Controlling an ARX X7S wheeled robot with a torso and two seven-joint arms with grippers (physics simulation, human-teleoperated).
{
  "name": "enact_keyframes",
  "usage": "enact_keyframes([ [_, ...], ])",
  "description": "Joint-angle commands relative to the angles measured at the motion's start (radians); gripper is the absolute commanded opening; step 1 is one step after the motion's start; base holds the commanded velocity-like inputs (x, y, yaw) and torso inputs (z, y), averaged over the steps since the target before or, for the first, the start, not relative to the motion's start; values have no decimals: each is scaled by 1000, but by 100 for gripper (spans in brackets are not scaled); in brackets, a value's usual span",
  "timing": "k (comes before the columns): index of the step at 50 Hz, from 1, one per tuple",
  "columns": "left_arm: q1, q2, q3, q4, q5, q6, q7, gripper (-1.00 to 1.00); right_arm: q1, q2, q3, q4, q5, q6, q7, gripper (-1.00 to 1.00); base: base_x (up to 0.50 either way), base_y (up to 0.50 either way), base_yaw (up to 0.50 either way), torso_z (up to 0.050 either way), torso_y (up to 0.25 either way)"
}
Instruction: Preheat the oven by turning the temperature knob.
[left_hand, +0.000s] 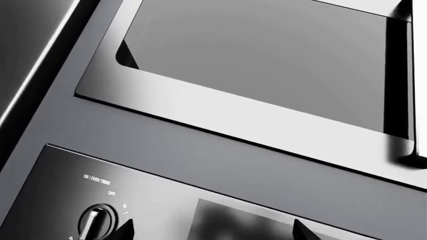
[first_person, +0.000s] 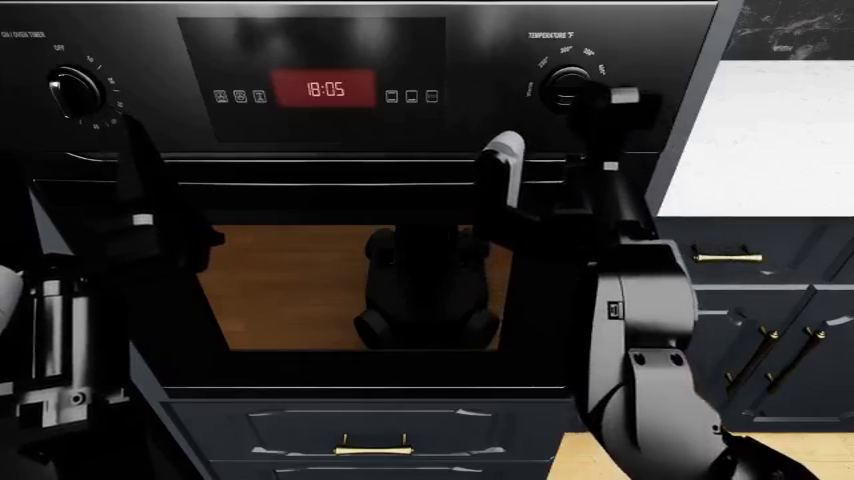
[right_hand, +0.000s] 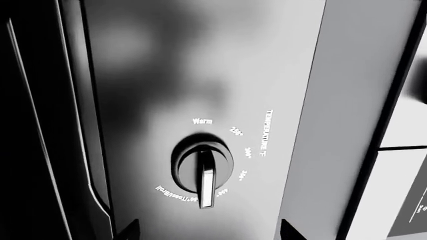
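The glossy black oven (first_person: 334, 200) fills the head view, with a red clock (first_person: 324, 89), a bar handle (first_person: 307, 170) and a glass window (first_person: 287, 285). The temperature knob (first_person: 569, 86) is at the panel's upper right. It also shows in the right wrist view (right_hand: 203, 167), pointer towards the higher numbers. My right gripper (right_hand: 208, 232) is open, its fingertips straddling the panel just short of that knob; in the head view it (first_person: 594, 100) is right at the knob. My left gripper (left_hand: 215, 232) is open and empty, next to the timer knob (left_hand: 97, 222), which also shows in the head view (first_person: 74, 90).
Dark-blue cabinets with brass handles (first_person: 727, 258) stand to the right under a white countertop (first_person: 787, 130). A drawer with a brass handle (first_person: 374, 447) sits below the oven. A glossy appliance window (left_hand: 267, 65) is above the oven panel in the left wrist view.
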Motion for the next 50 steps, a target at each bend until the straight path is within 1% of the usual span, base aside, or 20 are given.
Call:
enact_keyframes([
  [1, -2, -5, 1, -1, -6, 1, -5, 100, 5, -9, 9, 43, 35, -17, 42, 100, 0, 0, 0, 5, 0],
  [20, -1, -10, 8, -5, -4, 9, -9, 100, 18, 1, 33, 91, 74, -37, 105, 100, 0, 0, 0, 5, 0],
  [50, -8, -20, 10, -12, -14, 12, -21, 100, 66, -17, 31, 167, 112, -77, 124, 100, 0, 0, 0, 4, 0],
])
